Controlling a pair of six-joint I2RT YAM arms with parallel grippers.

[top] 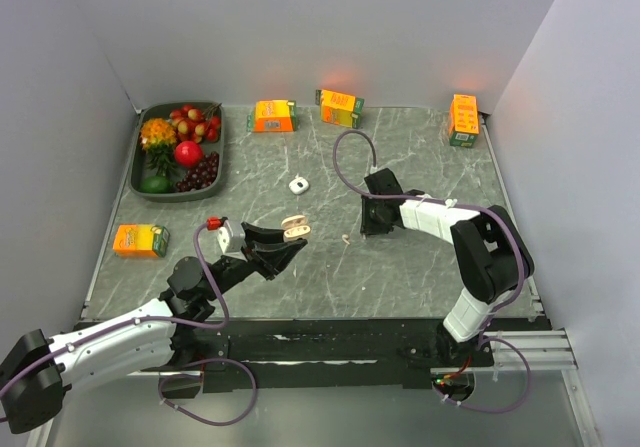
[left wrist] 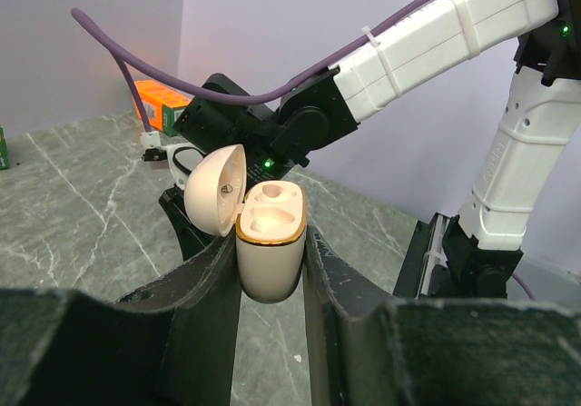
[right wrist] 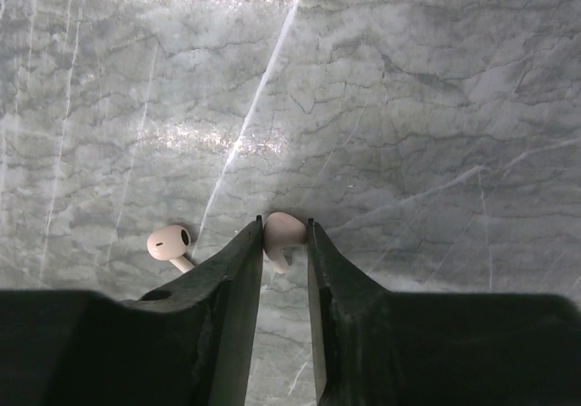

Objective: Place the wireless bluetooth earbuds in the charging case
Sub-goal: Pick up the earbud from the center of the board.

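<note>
My right gripper [right wrist: 282,242] pinches one earbud [right wrist: 285,227] between its fingertips; the second earbud [right wrist: 169,242] lies just left of them. My left gripper [left wrist: 270,247] clamps the case [left wrist: 270,220] upright, lid open.

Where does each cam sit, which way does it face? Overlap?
Top external: above, behind the bases, looking down on the grey marble table; both arms show.
Left wrist: faces the white right arm; left gripper clamps the open beige charging case.
Right wrist: straight down at the tabletop; right gripper pinches one tiny white stemmed earbud, a second earbud beside.
Shared: top and left wrist both show case and right arm.
</note>
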